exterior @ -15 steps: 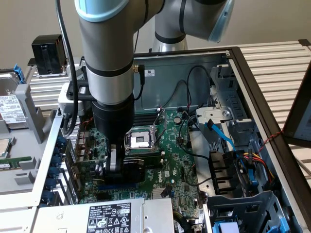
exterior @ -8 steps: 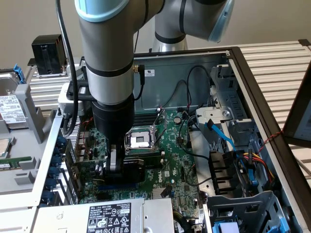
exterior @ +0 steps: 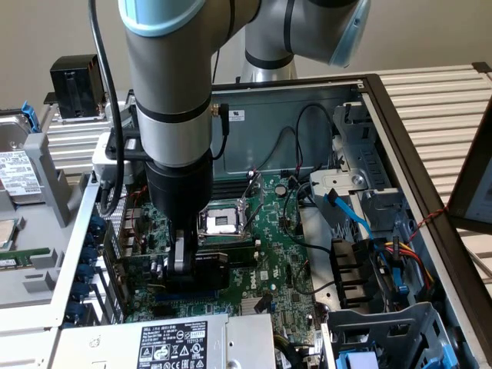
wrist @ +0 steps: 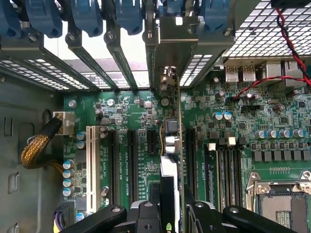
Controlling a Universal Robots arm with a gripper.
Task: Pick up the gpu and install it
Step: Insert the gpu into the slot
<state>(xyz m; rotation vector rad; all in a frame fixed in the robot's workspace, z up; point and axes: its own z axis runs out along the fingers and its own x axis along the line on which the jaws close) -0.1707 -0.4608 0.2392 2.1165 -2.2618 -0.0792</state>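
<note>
Claw (wrist: 167, 213) clamped on the gpu (wrist: 171, 145), card held edge-on over a motherboard (wrist: 136, 111) slot, bracket at the rear openings. Pickup done; seating looks unfinished.

Big grey robot arm coming down from the top left of the exterior view, pointing straight down, end effector (exterior: 181, 257) low in the middle left, fingers closed on a thin card held on edge
</note>
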